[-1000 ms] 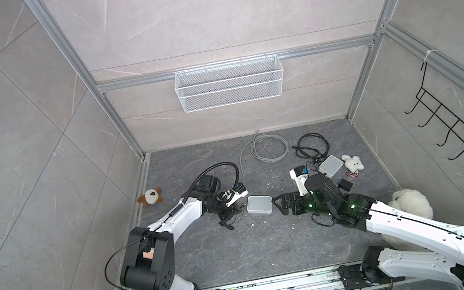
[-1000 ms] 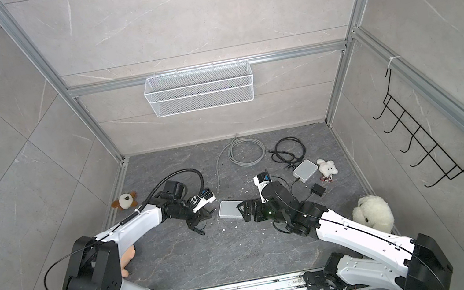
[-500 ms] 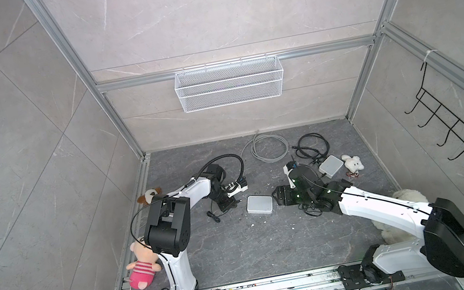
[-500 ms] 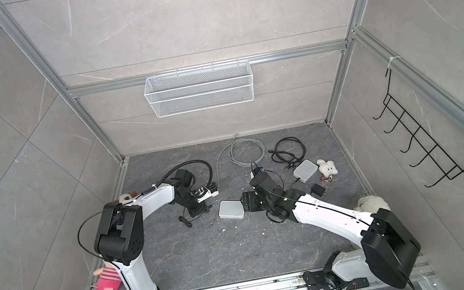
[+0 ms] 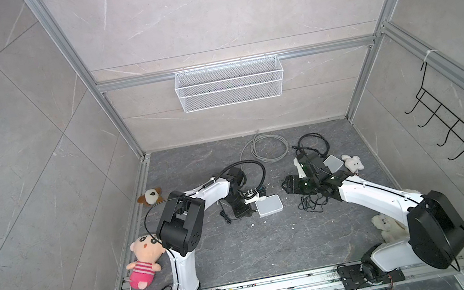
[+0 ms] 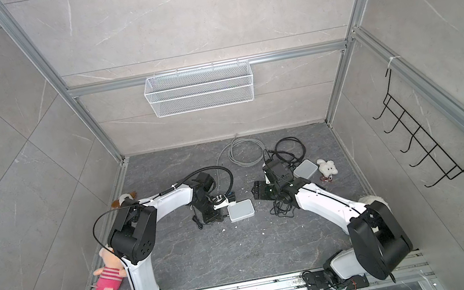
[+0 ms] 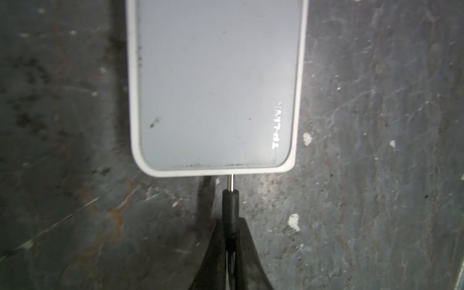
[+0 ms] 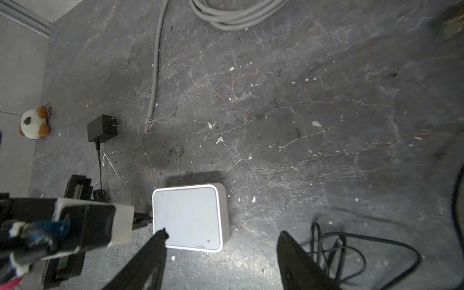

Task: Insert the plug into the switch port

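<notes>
Left gripper (image 7: 231,227) was clamped on the black plug (image 7: 230,200). The plug's metal pin met 1 edge of the white switch (image 7: 213,88); seating depth could not be determined. Right gripper (image 8: 223,234) stood with jaws apart, holding nothing, just beside the switch, which lay flat on the dark floor (image 5: 242,247).

Ahead of the closed jaws of the left gripper (image 7: 231,226), the switch (image 7: 216,88) blocks the way, the plug (image 7: 230,206) tip at its edge. Bare floor (image 8: 251,263) lies free between the spread jaws of the right gripper (image 8: 223,233); a black cable tangle (image 8: 351,253) crowds one jaw's outside.
</notes>
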`<state>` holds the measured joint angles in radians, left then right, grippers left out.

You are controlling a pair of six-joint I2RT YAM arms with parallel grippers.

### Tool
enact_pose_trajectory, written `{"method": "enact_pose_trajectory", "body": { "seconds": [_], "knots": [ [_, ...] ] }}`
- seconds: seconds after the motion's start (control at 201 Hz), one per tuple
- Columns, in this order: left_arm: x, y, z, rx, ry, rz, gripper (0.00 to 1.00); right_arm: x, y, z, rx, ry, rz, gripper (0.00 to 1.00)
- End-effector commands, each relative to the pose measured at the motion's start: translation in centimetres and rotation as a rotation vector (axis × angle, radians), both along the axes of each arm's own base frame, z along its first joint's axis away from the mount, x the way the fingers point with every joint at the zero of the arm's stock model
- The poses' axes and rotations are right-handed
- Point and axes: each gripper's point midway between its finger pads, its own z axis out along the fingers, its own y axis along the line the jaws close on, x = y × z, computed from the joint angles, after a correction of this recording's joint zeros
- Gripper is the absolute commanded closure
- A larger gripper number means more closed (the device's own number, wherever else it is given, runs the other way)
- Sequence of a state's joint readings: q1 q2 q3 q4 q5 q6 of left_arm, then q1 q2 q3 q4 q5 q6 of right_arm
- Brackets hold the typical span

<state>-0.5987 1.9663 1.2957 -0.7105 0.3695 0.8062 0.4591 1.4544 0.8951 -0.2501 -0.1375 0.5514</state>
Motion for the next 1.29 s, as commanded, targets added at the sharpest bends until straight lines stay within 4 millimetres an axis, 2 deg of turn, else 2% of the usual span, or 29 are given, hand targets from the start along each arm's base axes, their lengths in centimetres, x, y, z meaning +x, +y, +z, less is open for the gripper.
{"method": "enact_pose_trajectory", "body": {
  "seconds": [0.0, 0.08, 0.174, 0.358, 0.508, 0.976, 1.289],
  "knots": [
    [-0.8, -0.7, 1.8, -0.039, 0.012, 0.031, 0.9, -1.0, 1.5, -2.0, 0.014, 0.086, 0.119, 0.34],
    [-0.9, 0.1, 1.3, 0.018, 0.029, 0.057, 0.9, -1.0, 2.5, -2.9, 0.036, 0.108, 0.177, 0.38],
    [-1.2, 0.6, 1.3, 0.063, 0.072, 0.123, 0.9, -0.7, 2.9, -4.2, 0.022, 0.12, 0.211, 0.41],
    [-2.4, 0.0, 2.1, 0.091, 0.141, 0.293, 0.9, -0.1, 3.9, -5.0, 0.033, 0.1, 0.273, 0.41],
    [-2.4, -0.4, 1.2, 0.099, 0.167, 0.384, 0.9, 0.3, 4.5, -5.5, 0.042, 0.097, 0.31, 0.41],
    [-1.1, -1.5, 0.8, 0.056, 0.158, 0.445, 0.9, -0.3, 4.7, -7.3, 0.024, 0.144, 0.362, 0.4],
    [-2.0, -2.3, 1.2, 0.03, 0.174, 0.412, 0.9, -0.3, 4.6, -8.0, 0.014, 0.172, 0.36, 0.42]
  ]
}}
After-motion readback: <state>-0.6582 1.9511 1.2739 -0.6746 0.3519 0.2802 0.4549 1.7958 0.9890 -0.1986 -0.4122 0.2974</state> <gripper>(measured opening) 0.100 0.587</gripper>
